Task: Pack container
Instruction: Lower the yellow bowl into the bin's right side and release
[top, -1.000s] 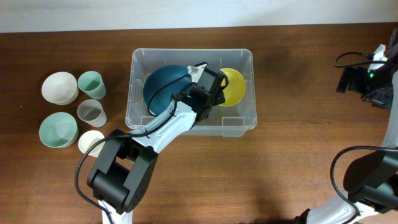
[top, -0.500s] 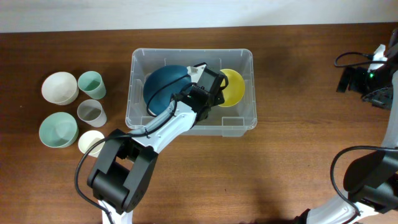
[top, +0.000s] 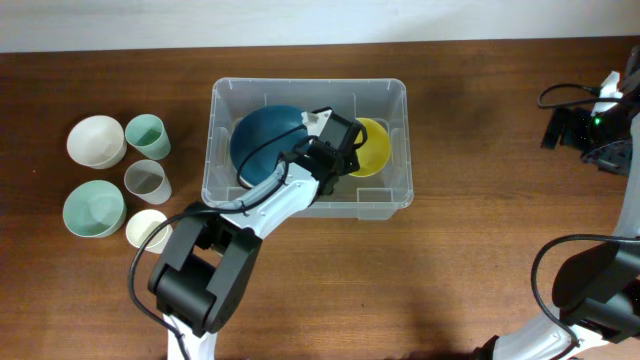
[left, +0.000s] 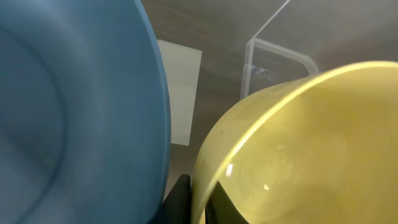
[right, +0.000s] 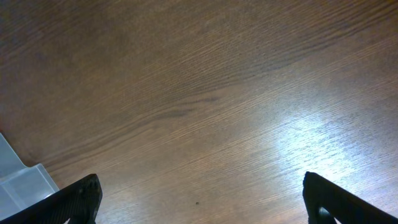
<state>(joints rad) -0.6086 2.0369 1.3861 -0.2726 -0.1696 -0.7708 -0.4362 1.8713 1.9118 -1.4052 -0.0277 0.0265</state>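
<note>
The clear plastic container (top: 385, 195) stands on the wooden table, with a dark blue bowl (top: 262, 135) on its left side and a yellow bowl (top: 374, 140) on its right side. My left gripper (top: 345, 150) reaches into the container and is shut on the yellow bowl's rim (left: 205, 180), one finger on each side of the wall. The blue bowl (left: 74, 112) sits right beside it, and the container's white label (left: 180, 93) shows under them. My right gripper (right: 199, 199) is open and empty above bare table at the far right.
Left of the container stand a white bowl (top: 96, 140), a pale green bowl (top: 94, 208), a green cup (top: 148, 135), a grey cup (top: 147, 181) and a cream cup (top: 147, 228). A container corner (right: 22, 186) shows in the right wrist view.
My left gripper and the yellow bowl have shifted slightly to the front and lower in the container. The right arm has not moved.
</note>
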